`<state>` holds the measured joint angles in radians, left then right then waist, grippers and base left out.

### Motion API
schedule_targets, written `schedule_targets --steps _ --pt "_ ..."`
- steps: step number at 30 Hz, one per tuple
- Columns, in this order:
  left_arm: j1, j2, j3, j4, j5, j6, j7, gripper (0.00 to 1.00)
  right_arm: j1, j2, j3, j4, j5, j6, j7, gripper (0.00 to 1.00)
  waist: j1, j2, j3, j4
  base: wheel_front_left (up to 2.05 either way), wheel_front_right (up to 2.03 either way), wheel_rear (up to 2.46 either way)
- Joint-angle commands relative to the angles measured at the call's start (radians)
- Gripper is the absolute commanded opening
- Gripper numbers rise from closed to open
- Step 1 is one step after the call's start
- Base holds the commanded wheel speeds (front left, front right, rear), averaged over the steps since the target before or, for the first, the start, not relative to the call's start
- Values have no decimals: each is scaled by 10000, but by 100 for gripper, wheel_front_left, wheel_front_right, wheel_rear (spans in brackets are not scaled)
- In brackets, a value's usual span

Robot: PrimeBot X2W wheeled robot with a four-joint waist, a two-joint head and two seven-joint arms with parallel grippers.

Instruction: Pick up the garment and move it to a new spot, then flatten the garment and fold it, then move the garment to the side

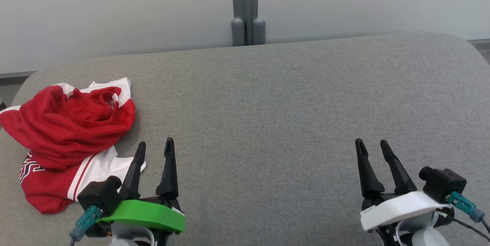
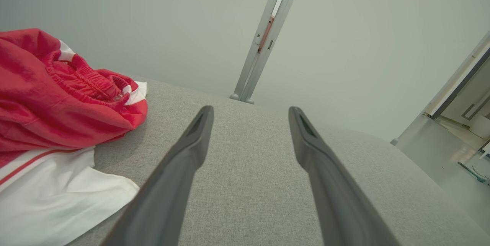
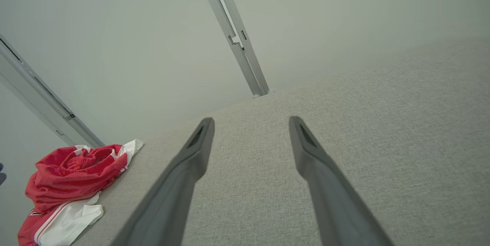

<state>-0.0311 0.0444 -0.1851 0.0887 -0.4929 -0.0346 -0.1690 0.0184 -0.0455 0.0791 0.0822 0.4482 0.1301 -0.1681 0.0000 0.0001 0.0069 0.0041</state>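
Note:
A red and white garment (image 1: 69, 135) lies crumpled in a heap at the left end of the grey cushioned surface (image 1: 268, 123). The same garment (image 2: 57, 123) shows at the left of the left wrist view, and small at the lower left of the right wrist view, garment (image 3: 72, 184). My left gripper (image 1: 155, 144) stands open just right of the heap's near white edge, nothing between its fingers. Far to the right, my right gripper (image 1: 372, 144) is open and empty above bare fabric. Left gripper (image 2: 250, 112) and right gripper (image 3: 250, 121) both show spread fingers.
A pale wall with a grey upright post (image 1: 245, 8) runs behind the surface's far edge. The surface's rounded corners fall away at both ends. A wide stretch of grey fabric lies between the two grippers. A doorway and floor (image 2: 451, 139) show at the right of the left wrist view.

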Motion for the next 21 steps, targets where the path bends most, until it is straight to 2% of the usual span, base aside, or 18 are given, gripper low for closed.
schedule_targets --steps 1,21 --pt "5 74 -38 -127 253 34 -100 100 79 -57 46 -140 -313 7 -109 100 0 -1 -4 6 0 0 0" --pt "120 82 -403 -358 1883 222 -532 100 201 -60 341 -343 -2162 7 -546 100 0 -1 46 -69 0 0 0"
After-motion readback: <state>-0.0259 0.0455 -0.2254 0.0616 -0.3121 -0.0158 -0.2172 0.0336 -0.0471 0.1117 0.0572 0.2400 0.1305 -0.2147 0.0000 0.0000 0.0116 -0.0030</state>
